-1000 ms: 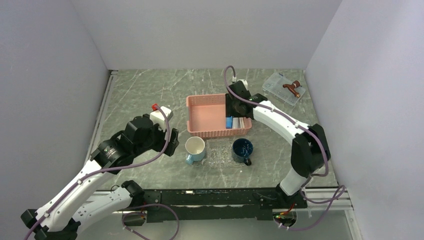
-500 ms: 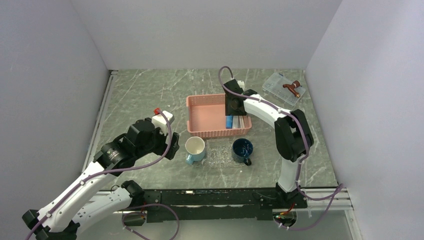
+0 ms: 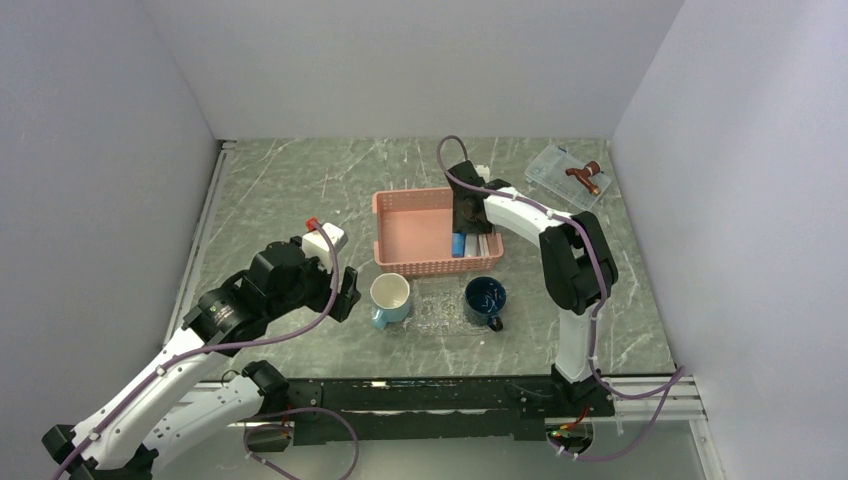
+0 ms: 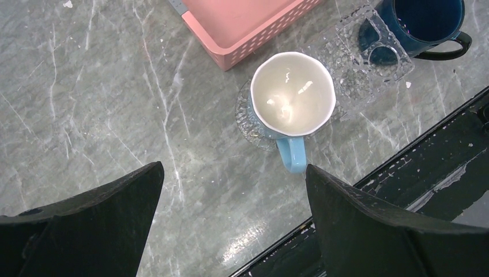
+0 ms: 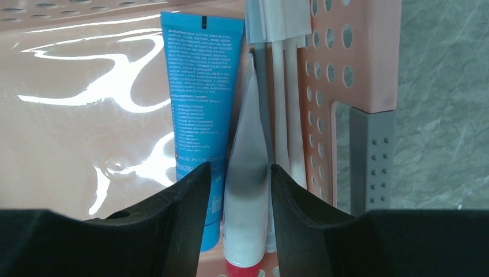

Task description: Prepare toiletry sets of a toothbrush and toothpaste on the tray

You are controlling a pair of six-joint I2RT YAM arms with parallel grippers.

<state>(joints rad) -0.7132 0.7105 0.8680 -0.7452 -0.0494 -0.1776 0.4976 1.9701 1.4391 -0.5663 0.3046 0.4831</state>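
Marble table (image 3: 290, 190) bears basket (image 3: 420, 266), tray (image 3: 435, 310), seemingly a box (image 3: 548, 163).

Glossy pink plastic basket (image 3: 410, 235) at twelve o'clock of a clear, pebbled tray (image 3: 437, 305). Tabletop (image 3: 290, 190) is smooth, veined grey stone.

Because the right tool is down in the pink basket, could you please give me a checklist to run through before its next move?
1. Right tool straddles the white tube: ok.
2. Firm grip on that tube: cannot tell.
3. That tube is toothpaste: cannot tell.
4. Blue toothpaste tube and toothbrushes outside the jaws: ok.
5. Clear tray bare between the light blue mug and dark blue mug: ok.
6. Left tool open, clear of the pink basket: ok.
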